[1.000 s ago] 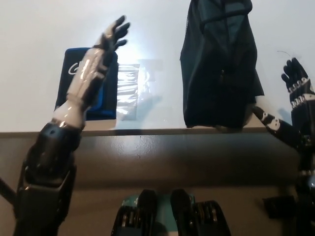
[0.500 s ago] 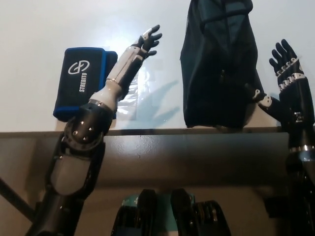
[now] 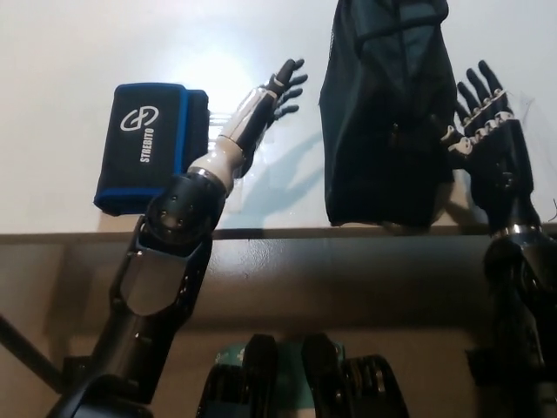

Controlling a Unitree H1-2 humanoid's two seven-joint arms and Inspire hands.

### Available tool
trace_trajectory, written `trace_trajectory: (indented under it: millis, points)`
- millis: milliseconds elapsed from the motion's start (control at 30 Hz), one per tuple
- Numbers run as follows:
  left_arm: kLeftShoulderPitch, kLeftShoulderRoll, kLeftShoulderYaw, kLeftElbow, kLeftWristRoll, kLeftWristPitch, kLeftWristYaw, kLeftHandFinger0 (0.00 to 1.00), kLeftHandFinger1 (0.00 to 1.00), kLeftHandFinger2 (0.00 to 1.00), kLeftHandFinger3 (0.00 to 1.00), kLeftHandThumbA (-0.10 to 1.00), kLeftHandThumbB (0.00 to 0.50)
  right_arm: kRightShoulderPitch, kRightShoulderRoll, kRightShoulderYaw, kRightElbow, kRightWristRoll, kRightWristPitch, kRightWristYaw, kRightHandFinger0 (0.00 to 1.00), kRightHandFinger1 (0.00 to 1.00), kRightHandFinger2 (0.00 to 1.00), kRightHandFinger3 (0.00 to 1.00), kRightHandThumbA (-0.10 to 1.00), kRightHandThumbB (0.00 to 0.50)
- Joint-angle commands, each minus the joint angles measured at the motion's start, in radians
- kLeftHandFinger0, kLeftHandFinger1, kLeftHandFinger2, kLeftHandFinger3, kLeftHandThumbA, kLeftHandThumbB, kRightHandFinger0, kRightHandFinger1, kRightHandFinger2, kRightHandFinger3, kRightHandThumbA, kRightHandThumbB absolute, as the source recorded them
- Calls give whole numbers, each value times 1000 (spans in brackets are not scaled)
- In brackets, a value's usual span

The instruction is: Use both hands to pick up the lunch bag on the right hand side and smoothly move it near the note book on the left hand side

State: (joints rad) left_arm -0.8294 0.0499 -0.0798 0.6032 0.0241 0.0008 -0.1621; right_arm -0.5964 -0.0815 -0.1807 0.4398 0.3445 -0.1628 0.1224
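Lunch bag [image 3: 387, 113]: far right on table [image 3: 70, 52], not lifted. Left hand [image 3: 280, 87] and right hand [image 3: 487, 117] flank it, fingers spread, empty. Notebook [image 3: 148, 144] left. Grasp and transfer outstanding.

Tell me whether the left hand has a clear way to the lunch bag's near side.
Probably yes. The left hand is open beside the lunch bag, with only bare table in the gap between them. The right hand waits open at the bag's other side.

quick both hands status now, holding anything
Left hand: open, holding nothing, just left of the lunch bag.
Right hand: open, fingers spread at the bag's right side, not gripping it.
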Motion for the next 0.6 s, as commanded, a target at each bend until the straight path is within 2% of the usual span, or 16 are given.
trace_trajectory:
  millis: [0,33,100,167,367,433,500,567]
  points:
    - [-92,-15,10,41,-8,-23,9,1000,1000,1000,1000,1000,382,-102,10,-22,74,47,-42,31,1000,1000,1000,1000,1000,205]
    - [-108,-17,11,77,-10,-36,8,1000,1000,1000,1000,1000,364,-123,13,-28,109,51,-52,33,1000,1000,1000,1000,1000,222]
    - [-118,-20,11,104,-7,-52,11,1000,1000,1000,1000,1000,362,-137,14,-32,139,52,-64,37,1000,1000,1000,1000,1000,223]
    - [-145,-28,21,169,-24,-64,1,1000,1000,1000,1000,1000,377,-172,16,-35,204,37,-82,24,1000,1000,1000,1000,1000,252]
    - [-190,-40,7,295,9,-120,26,1000,1000,1000,1000,1000,428,-244,25,-56,365,44,-129,30,1000,1000,1000,1000,1000,243]
    - [-204,-47,14,329,0,-134,26,1000,1000,1000,1000,1000,422,-260,38,-62,389,50,-134,27,1000,1000,1000,1000,1000,253]
    - [-211,-59,22,341,-12,-131,21,1000,1000,1000,1000,1000,431,-272,47,-55,407,37,-148,26,1000,1000,1000,1000,1000,284]
    - [-218,-63,17,350,-4,-143,20,1000,1000,1000,1000,1000,451,-286,53,-49,429,31,-163,33,1000,1000,1000,1000,1000,292]
